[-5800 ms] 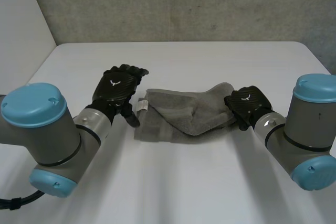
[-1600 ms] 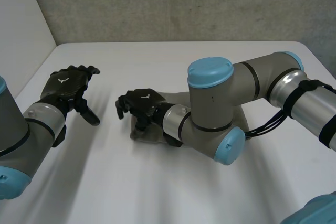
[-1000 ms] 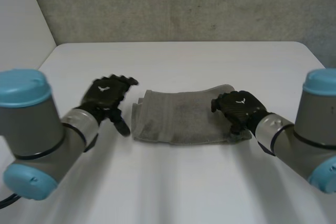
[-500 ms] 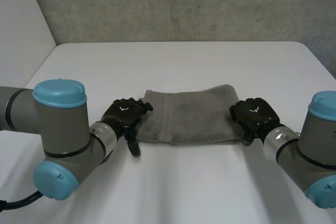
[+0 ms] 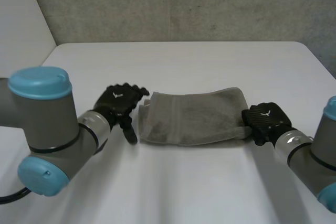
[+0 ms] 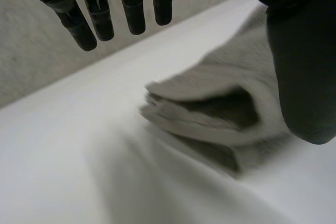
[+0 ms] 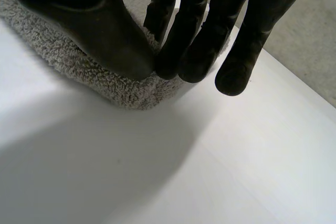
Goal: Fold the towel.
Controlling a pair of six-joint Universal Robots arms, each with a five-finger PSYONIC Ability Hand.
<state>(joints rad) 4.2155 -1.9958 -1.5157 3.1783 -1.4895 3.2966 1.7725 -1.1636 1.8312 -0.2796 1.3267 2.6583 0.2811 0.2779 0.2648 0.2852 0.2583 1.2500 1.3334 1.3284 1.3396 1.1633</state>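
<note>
Where the right wrist view looks along the palm, I see the right hand (image 7: 84, 14) pinching the towel (image 7: 71, 62) at its fluffy end, between thumb and fingers. In the head view the hand's back hides that pinch. The left hand (image 6: 300, 61) hangs open just beside the towel's other end, fingers straight and apart from it. Its wrist view shows stacked layers there, partly cut off by the thumb. The towel lies folded on the table (image 5: 178, 64).

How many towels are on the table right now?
1. The grey towel lies folded on the table; the right robot hand pinches its right end, the left robot hand is open beside its left end. Its layers could hide a second.
</note>
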